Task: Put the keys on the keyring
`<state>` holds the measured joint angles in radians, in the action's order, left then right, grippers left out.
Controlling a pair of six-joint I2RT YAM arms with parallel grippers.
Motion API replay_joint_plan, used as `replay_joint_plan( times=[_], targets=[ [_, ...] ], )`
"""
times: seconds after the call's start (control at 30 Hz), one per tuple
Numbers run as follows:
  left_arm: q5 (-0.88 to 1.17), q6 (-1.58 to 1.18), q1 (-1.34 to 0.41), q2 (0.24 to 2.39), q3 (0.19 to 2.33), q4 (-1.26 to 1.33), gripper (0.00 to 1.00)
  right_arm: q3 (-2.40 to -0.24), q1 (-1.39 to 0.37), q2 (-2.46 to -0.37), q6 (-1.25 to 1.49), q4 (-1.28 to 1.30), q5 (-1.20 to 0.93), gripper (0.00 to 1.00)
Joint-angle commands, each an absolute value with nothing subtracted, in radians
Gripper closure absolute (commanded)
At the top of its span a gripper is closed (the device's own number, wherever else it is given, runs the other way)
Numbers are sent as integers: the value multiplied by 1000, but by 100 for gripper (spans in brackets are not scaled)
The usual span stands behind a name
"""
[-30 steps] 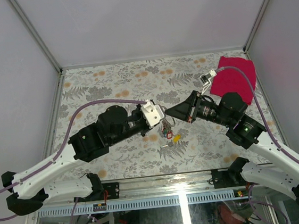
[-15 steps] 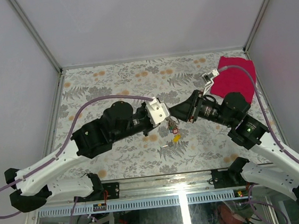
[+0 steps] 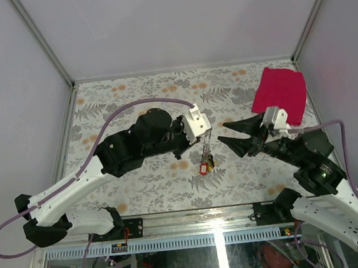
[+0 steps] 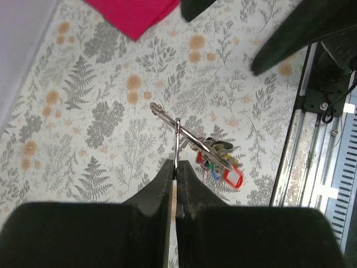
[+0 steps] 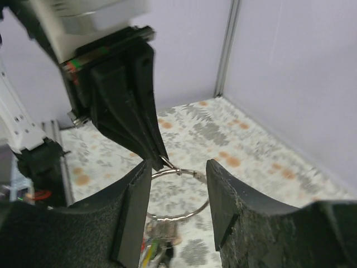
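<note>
Though overhead blurs it, left tool (image 4: 176, 167) clamps keyring (image 4: 176, 142); right tool (image 3: 224, 133) gapes, seemingly empty.

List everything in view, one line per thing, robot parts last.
keyring: one made out, silver, held off the table between the left gripper's tips
keys: one bunch, number unclear, red, green, blue and yellow heads, hanging from the keyring
cloth: one, red, far right corner of the table
table: one, grey and orange leaf print, under everything
left gripper: one, black, shut on the keyring
right gripper: one, black, open, facing the keyring from the right
</note>
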<state>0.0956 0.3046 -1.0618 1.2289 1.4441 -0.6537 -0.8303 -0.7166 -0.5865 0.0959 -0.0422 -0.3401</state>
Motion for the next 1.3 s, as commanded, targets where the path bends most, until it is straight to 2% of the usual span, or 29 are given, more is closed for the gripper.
replay_joint_plan(
  times=[0.0, 0.17, 0.43, 0.63, 0.9, 1.27],
  targets=[
    [130, 283, -1041, 1257, 1519, -701, 100, -790, -724, -565, -210, -165, -458, 49],
    [103, 271, -1032, 1305, 1579, -768, 100, -812, -724, -603, -328, -99, -523, 49],
    [57, 240, -1026, 1369, 1659, -834, 100, -795, -725, -686, -348, -150, -525, 46],
    [65, 235, -1022, 1404, 1700, -875, 100, -778, -725, -726, -490, -153, -514, 44],
    [92, 231, -1021, 1413, 1718, -890, 100, -695, -728, -732, -770, -202, -514, 49],
    [108, 228, -1019, 1432, 1731, -903, 100, -646, -765, -729, -927, -330, -471, 55]
  ],
)
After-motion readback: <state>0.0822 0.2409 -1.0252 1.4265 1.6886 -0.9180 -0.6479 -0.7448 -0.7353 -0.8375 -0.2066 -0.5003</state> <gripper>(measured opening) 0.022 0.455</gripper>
